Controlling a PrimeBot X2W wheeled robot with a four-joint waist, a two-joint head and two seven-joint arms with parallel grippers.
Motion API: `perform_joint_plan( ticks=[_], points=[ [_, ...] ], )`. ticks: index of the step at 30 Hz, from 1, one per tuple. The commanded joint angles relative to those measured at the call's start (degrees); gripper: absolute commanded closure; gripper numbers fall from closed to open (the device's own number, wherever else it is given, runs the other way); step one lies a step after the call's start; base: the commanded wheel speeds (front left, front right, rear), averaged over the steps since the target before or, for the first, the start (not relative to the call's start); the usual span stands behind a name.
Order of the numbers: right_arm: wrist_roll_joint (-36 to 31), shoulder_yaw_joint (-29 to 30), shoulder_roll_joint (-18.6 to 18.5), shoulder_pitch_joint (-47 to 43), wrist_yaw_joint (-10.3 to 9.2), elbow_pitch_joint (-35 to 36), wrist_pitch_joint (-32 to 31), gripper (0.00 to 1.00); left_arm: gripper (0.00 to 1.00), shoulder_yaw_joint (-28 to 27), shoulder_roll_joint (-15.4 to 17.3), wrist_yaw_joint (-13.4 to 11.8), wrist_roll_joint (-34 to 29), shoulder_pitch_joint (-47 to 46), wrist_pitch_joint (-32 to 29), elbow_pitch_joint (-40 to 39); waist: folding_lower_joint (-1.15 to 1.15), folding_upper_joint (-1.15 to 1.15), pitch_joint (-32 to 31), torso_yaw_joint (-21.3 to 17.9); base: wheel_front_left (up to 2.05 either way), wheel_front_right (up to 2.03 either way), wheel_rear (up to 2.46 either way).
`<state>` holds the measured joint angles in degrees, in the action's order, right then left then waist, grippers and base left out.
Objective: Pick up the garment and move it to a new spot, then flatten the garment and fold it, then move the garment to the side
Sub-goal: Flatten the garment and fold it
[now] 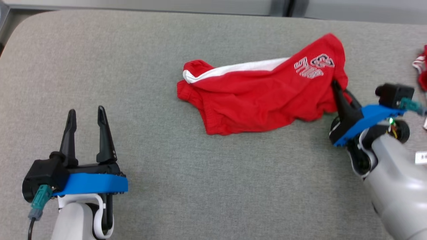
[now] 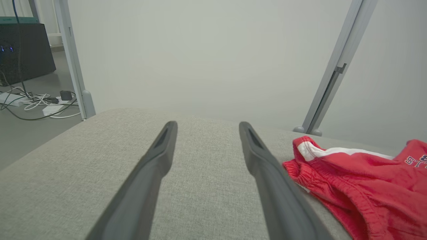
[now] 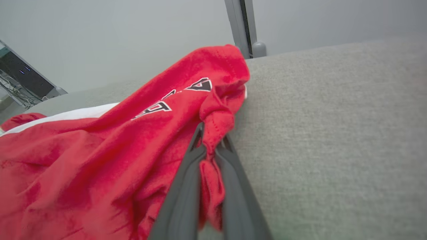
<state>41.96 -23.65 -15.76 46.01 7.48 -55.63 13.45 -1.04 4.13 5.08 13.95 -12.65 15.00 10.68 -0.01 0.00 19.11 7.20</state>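
Pinching an edge of the red garment (image 1: 260,96) with my right gripper (image 3: 210,141)
left gripper (image 1: 86,111) is wide open over the grey table (image 1: 200,186), well apart from it

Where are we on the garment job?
Done: nothing complete yet; the red garment lies crumpled on the grey table. In hand: the pick-up, with the right hand shut on a bunched edge near the printed lettering. The left hand is open and apart from the cloth. Left: lift and move, flatten, fold, move aside.
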Motion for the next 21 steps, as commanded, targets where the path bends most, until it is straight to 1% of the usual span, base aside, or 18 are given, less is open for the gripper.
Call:
perform_joint_plan(
  ticks=[1, 7, 11, 16, 21],
  points=[
    [1.21, 0.39, -0.15, -3.03, 0.04, 1.66, 0.66, 1.00, 0.00, -0.28, -0.06, 0.37, -0.52, 1.00, 0.23, 0.22, 0.01, 0.00, -2.17, -1.80, 0.00, 0.00, 0.00],
    [4.76, 3.71, -1.21, -13.72, 0.04, 9.13, 1.56, 1.00, 0.00, -1.63, -0.24, 0.94, -1.90, 3.62, 0.23, 0.45, 0.01, 0.00, -5.40, -3.98, 0.00, 0.00, 0.00],
    [5.41, 7.67, -2.29, -19.72, 0.04, 12.68, 1.73, 1.00, 0.00, -2.47, -0.26, 1.17, -2.95, 5.37, 0.23, -0.05, 0.01, 0.00, -6.82, -4.79, 0.00, 0.00, 0.00],
    [3.68, 13.91, -3.94, -24.52, 0.04, 13.68, 1.77, 1.00, 0.00, -3.18, -0.43, 1.48, -3.60, 6.74, 0.23, -0.57, 0.01, 0.00, -7.79, -4.74, 0.00, 0.00, 0.00],
    [1.38, 17.85, -3.14, -26.14, 0.04, 13.86, 1.78, 1.00, 0.00, -3.45, -0.68, 1.56, -3.86, 7.57, 0.23, -0.67, 0.01, 0.00, -8.44, -4.33, 0.00, 0.00, 0.00]
  ],
)
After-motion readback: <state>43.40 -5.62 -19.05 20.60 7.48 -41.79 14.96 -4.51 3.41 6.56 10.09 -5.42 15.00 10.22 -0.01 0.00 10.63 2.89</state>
